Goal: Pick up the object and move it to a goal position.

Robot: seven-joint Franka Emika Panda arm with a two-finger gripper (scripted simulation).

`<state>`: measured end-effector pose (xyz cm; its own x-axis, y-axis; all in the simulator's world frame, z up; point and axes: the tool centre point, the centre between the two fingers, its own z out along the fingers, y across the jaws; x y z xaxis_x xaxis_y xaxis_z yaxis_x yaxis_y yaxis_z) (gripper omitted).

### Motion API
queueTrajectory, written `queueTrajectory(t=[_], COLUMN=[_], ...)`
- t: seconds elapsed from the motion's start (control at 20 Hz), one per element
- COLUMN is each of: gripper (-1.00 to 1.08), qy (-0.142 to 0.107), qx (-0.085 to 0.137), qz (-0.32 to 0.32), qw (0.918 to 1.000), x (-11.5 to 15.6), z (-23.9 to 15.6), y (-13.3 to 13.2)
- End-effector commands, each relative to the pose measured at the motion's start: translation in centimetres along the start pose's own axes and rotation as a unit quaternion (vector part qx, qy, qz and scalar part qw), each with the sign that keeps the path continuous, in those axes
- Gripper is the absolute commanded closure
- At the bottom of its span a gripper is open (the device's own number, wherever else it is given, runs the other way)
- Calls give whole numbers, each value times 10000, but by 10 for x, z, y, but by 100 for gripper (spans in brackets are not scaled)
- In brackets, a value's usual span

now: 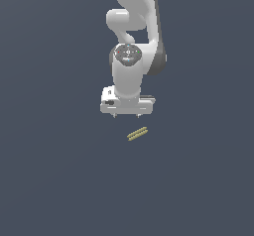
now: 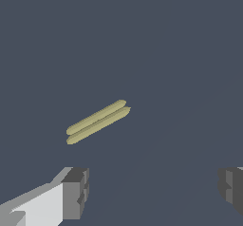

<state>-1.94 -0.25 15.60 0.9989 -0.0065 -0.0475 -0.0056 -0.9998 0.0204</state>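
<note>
Dark floor holds object (image 1: 137, 133); claw (image 1: 127, 115) above, seemingly spread.

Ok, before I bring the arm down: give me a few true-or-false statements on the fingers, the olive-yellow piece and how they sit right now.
1. The gripper is open, nothing between its fingers. True.
2. The olive-yellow piece is held off the floor. False: it lies on the dark floor, apart from the fingers.
3. In the wrist view the piece shows as two thin rods side by side. True.
4. The piece lies square to the picture edges in the exterior view. False: it lies at a slant.
5. A second piece lies nearby. False: only one shows.
</note>
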Motion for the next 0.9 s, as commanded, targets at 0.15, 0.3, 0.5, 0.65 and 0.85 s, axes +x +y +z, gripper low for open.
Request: queueTrajectory(t=[0.15, 0.3, 0.5, 0.65, 0.85], gripper=[-92, -92, -92, -92, -92], qy=[0, -2, -5, -5, -1], qx=[-20, -73, -115, -112, -102], qz=[-20, -80, -148, -146, -51], qw=[10000, 9999, 9998, 9998, 9999], x=[0, 1, 1, 1, 1], z=[-1, -2, -4, -4, -2], y=[3, 11, 17, 17, 15])
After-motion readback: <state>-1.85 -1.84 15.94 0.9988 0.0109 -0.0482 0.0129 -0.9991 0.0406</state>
